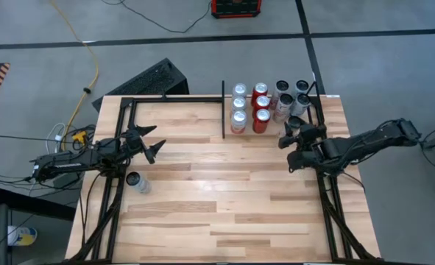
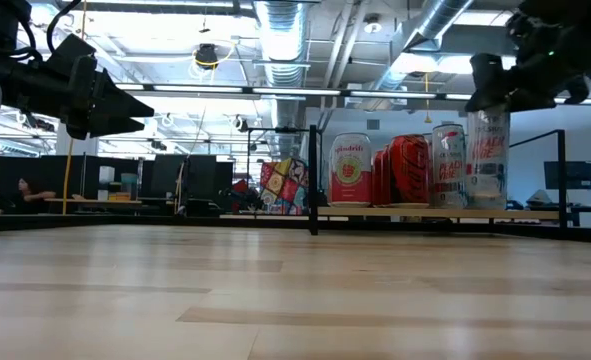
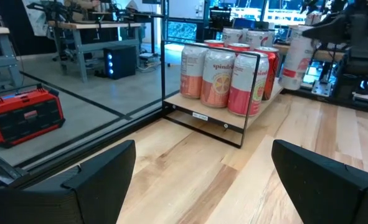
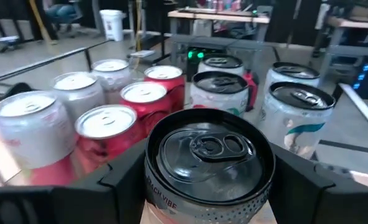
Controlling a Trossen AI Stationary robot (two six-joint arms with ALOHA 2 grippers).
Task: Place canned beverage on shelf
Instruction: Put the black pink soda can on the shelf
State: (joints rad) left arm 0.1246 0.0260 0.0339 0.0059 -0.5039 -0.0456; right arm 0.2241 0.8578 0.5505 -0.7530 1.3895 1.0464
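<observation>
1. Two grippers are in play, but only the right gripper (image 1: 296, 141) carries anything: its jaws are clenched on a tall silver can (image 4: 208, 163), which sits upright between them with its pull-tab top facing the right wrist camera.

2. That held can hangs at the near edge of the cluster of standing cans (image 1: 270, 107), close in front of the jaws. Holding it upright and by its sides is, I judge, what lets it go down flat on the shelf (image 1: 202, 191) next to its neighbours.

3. The cluster is packed in rows beside the short black divider bar (image 1: 223, 110), silver cans and red cans (image 1: 260, 110) together, so the open ground lies on the near side of the rows, where the held can is.

4. The left gripper (image 1: 148, 143) waits over the left side of the planks, jaws released and nothing between them; a single can (image 1: 135, 180) stands apart just on the near side of it.

5. The low view shows what the overhead cannot: the held can (image 2: 487, 158) appears to hang with its base about level with the row, though I cannot tell from that angle whether it touches the wood.

6. The left wrist view shows the peach-labelled cans (image 3: 216, 78) and the thin black rail in front of them.
</observation>
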